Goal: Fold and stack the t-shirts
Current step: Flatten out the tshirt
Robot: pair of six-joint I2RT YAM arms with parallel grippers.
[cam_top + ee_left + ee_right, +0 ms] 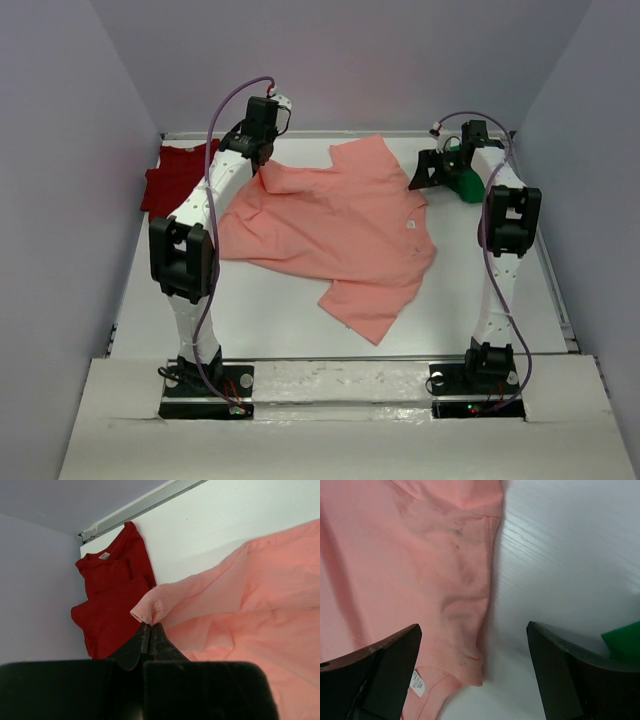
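Left wrist shows left tool (150, 628) pinching edge of salmon-pink shirt (250, 605)

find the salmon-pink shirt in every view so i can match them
Top external: salmon-pink shirt spread out mid-picture.
Left wrist: right half, an edge pinched by the left gripper.
Right wrist: left side, its edge below the open right gripper.
Shared landmark: the white table.

salmon-pink t-shirt (335, 235) spread rumpled at centre, left gripper (262, 168) at its far-left corner, dark red t-shirt (175, 178) far left, green t-shirt (470, 184) beside right gripper (422, 178) far right
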